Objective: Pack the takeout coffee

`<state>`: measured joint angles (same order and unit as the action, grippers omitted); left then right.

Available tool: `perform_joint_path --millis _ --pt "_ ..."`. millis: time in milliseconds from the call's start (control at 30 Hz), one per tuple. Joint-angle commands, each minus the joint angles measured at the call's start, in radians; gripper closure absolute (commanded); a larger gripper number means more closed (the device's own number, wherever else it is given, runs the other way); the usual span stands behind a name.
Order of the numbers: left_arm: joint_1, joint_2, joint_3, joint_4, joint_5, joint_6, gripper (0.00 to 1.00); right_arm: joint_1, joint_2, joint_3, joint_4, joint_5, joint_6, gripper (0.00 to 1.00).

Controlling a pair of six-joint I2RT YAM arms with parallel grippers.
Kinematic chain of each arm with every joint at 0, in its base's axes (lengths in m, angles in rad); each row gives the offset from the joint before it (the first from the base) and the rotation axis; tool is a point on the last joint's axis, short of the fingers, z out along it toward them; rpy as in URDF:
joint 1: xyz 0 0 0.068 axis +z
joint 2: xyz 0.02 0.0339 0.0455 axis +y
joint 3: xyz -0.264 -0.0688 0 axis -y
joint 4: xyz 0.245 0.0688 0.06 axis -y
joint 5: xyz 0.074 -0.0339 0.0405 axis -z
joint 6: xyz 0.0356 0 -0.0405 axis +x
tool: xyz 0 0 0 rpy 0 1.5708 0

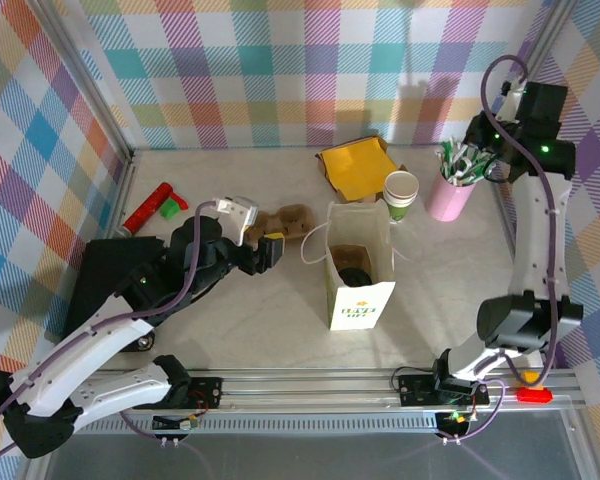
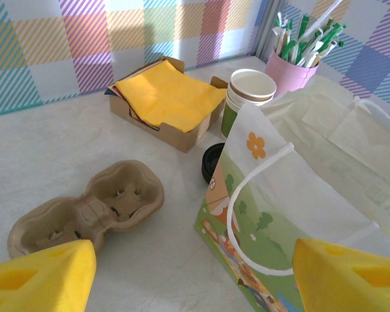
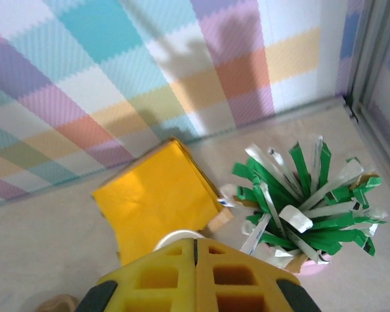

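Observation:
The takeout coffee cup, white above and green below, stands open-topped just behind the paper bag; in the left wrist view the cup sits beside a black round lid that peeks out behind the bag. My left gripper is open left of the bag, its yellow fingers wide apart and holding nothing. My right gripper hovers by the pink cup of green-white sticks; its fingers are shut, with nothing visible between them, and the cup rim shows just past them.
A cardboard box of yellow napkins sits behind the bag. A brown two-cup carrier lies by my left gripper. A red and green object and a black slab lie at the left. Checkered walls close three sides.

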<state>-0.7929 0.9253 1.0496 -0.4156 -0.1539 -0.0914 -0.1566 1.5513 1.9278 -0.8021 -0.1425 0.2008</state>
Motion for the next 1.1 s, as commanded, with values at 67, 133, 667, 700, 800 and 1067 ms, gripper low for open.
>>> perform_joint_path --millis 67,133,667,700,800,1067 --pt "0.009 -0.065 -0.01 -0.048 0.008 -0.038 0.21 0.012 -0.103 0.037 -0.079 -0.102 0.017 1.0" --pt "0.009 -0.092 -0.024 -0.05 0.015 -0.045 0.21 0.013 -0.152 0.034 -0.092 -0.145 0.029 1.0" --pt "0.009 -0.147 -0.02 -0.096 0.062 -0.071 0.22 0.035 -0.398 0.046 -0.275 -0.499 0.172 1.0" --pt "0.009 -0.149 -0.023 -0.098 0.065 -0.074 0.22 0.038 -0.406 0.04 -0.281 -0.519 0.177 1.0" --pt "0.008 -0.16 -0.031 -0.098 0.071 -0.083 0.23 0.044 -0.424 0.007 -0.286 -0.585 0.194 1.0" --pt "0.008 -0.164 -0.046 -0.082 0.08 -0.091 0.23 0.099 -0.48 -0.102 -0.249 -0.57 0.213 1.0"
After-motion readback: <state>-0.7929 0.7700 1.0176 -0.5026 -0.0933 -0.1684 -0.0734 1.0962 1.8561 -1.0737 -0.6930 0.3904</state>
